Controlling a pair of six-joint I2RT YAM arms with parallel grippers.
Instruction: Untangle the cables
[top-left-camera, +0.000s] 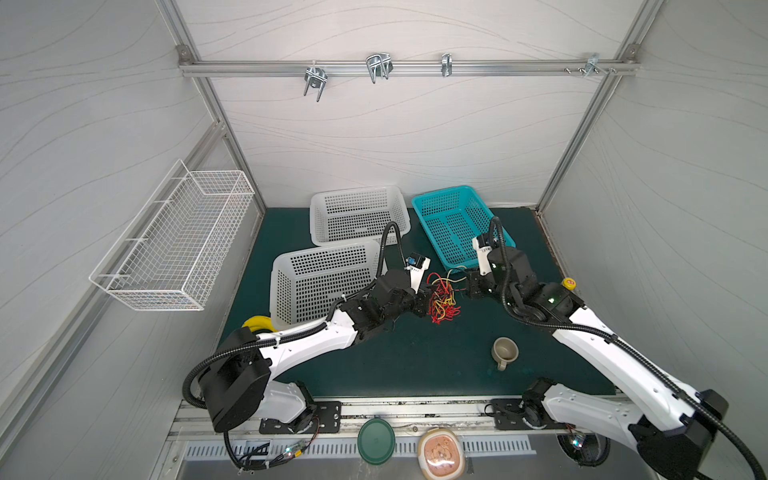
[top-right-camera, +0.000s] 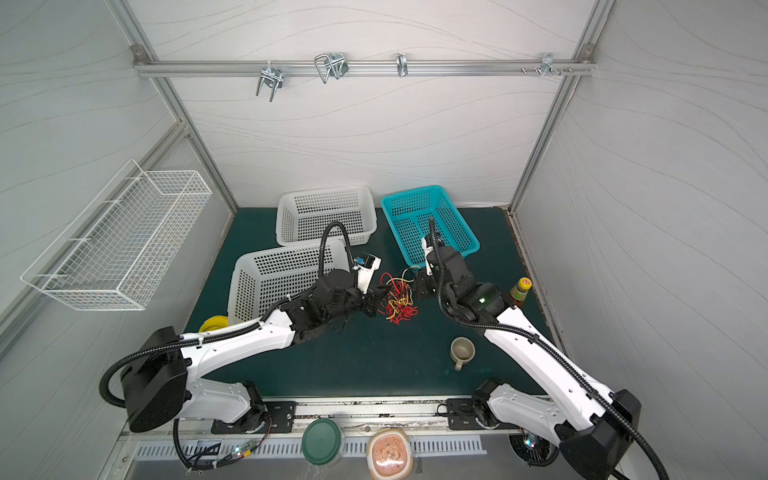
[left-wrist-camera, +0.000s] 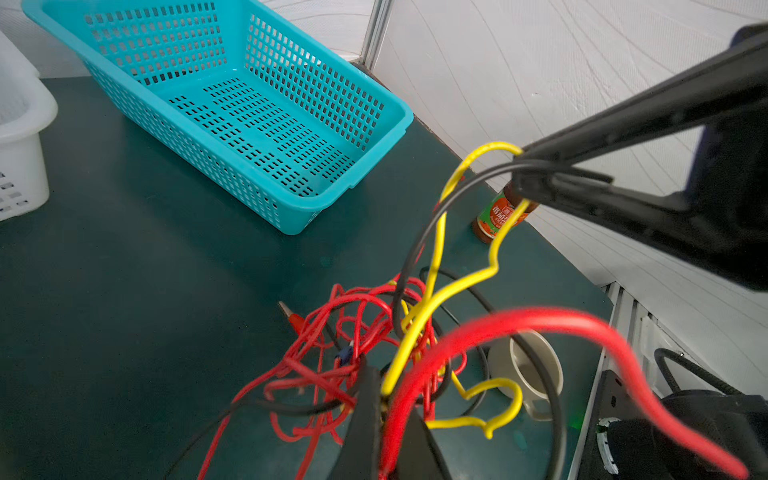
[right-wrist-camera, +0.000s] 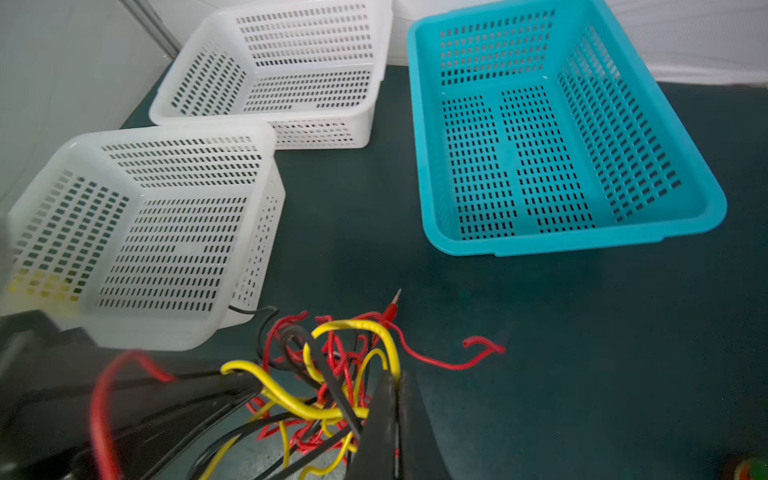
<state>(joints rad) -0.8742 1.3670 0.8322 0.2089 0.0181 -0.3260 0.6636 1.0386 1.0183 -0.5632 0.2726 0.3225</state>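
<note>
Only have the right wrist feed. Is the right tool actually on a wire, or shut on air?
Observer: The left wrist view shows it. The right tool is shut on a yellow strand and a black strand of the cables, pinched at its tips.
Operator: Anything near the tangle that's outside my frame?
Observer: Yes. A beige mug stands upright on the mat, apart from the tangle, toward the robot's base on the right arm's side.
Operator: Any other container besides the three plastic baskets?
Observer: A white wire basket hangs on the left wall, above the mat. I can see nothing in it.
</note>
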